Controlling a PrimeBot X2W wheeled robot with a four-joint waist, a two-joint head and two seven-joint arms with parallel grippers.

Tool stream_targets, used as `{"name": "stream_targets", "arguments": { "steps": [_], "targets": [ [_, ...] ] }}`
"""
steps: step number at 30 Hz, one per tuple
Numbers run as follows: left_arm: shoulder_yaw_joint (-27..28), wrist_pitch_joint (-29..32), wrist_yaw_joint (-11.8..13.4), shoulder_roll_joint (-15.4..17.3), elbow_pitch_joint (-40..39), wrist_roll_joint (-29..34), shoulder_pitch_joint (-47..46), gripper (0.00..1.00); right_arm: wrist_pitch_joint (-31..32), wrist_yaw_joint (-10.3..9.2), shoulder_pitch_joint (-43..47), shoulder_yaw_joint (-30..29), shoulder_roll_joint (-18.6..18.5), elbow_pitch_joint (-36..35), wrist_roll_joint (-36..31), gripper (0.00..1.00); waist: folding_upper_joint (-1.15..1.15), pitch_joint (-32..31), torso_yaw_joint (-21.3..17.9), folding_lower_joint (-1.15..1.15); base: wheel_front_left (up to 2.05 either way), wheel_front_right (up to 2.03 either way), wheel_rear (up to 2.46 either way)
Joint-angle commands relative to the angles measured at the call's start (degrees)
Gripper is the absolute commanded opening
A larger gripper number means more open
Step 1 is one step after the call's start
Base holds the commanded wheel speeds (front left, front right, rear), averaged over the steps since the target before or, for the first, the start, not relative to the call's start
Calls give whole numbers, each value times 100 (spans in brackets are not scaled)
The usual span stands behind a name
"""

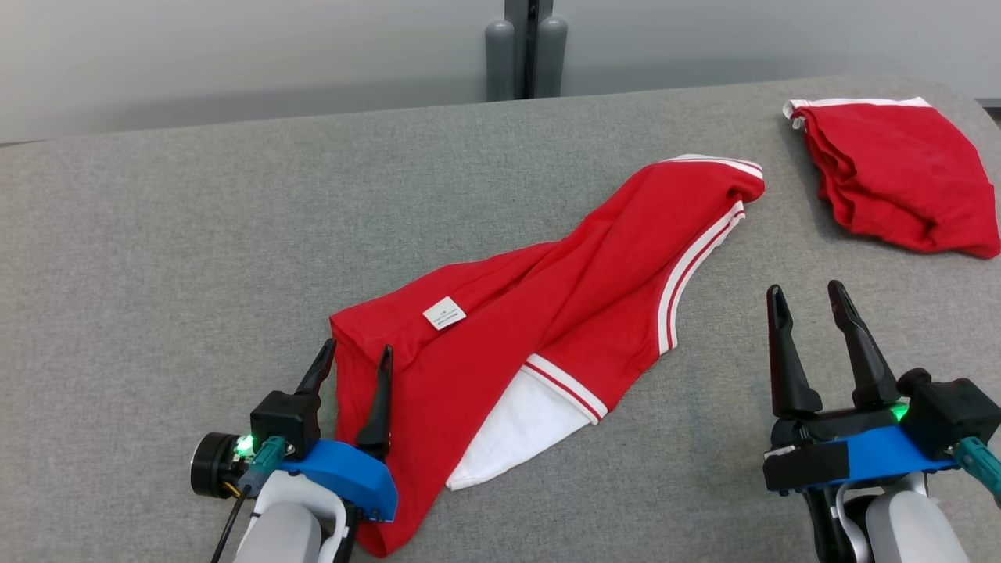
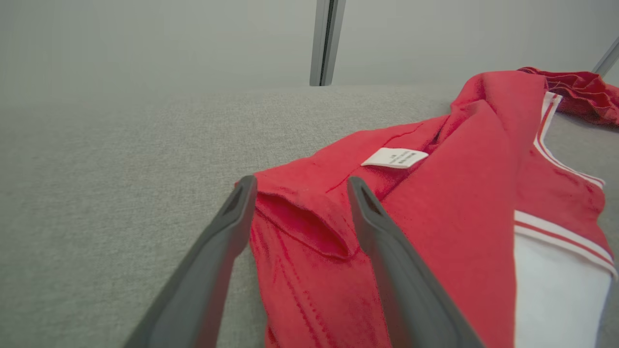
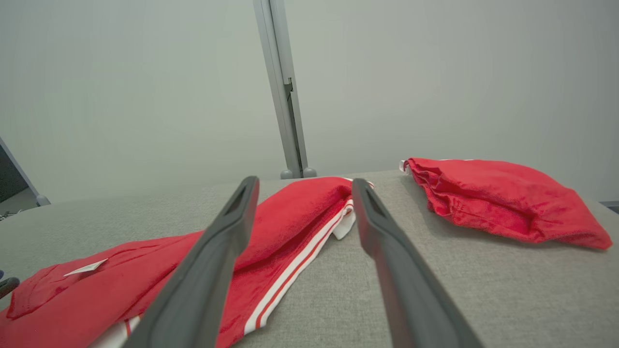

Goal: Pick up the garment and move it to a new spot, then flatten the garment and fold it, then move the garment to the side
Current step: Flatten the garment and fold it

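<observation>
Your left tool (image 1: pixel 357 348), fingers parted, straddles the lower-left corner of the red garment (image 1: pixel 547 313), which runs diagonally toward upper right across the grey surface (image 1: pixel 156 234); your right tool (image 1: pixel 805 289) hangs wide, apart.

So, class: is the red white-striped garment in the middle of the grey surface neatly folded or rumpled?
Rumpled: the red white-striped garment lies twisted diagonally, creased, with its white panel and small white label exposed.
</observation>
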Motion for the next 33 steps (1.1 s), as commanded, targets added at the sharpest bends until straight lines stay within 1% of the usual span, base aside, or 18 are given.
{"name": "stream_targets", "arguments": {
  "steps": [1, 16, 17, 18, 19, 25, 33],
  "targets": [
    [-65, -6, -31, 13, 160, -27, -161, 100, -17, 1, -111, -19, 1, 7, 11, 100, 0, 34, -22, 0, 0, 0, 0],
    [-316, -12, -98, 2, 980, -176, -713, 100, -17, 1, -208, 48, 1, 64, 97, 100, 0, 171, -188, 0, 0, 0, 0],
    [-324, -12, -105, 9, 1039, -190, -770, 52, -17, 1, -212, 53, 1, 64, 104, 100, 0, 180, -196, 0, 0, 0, 0],
    [-312, -13, -108, 21, 1069, -201, -848, 15, -17, 1, -212, 57, 1, 67, 109, 100, 0, 186, -206, 0, 0, 0, 0],
    [-305, -13, -105, 31, 1092, -212, -919, 0, -17, 1, -212, 59, 1, 66, 110, 100, 0, 190, -213, 0, 0, 0, 0],
    [-127, -13, -106, 136, 674, -251, -1063, 0, -17, 1, -115, -15, 1, 101, 113, 100, 0, 97, -158, 0, 0, 0, 0],
    [-92, -13, -114, 362, -492, -100, -985, 0, -17, 1, 25, -49, 0, 125, 166, 100, 0, -225, 80, 0, 0, 0, 0]
  ]
}}
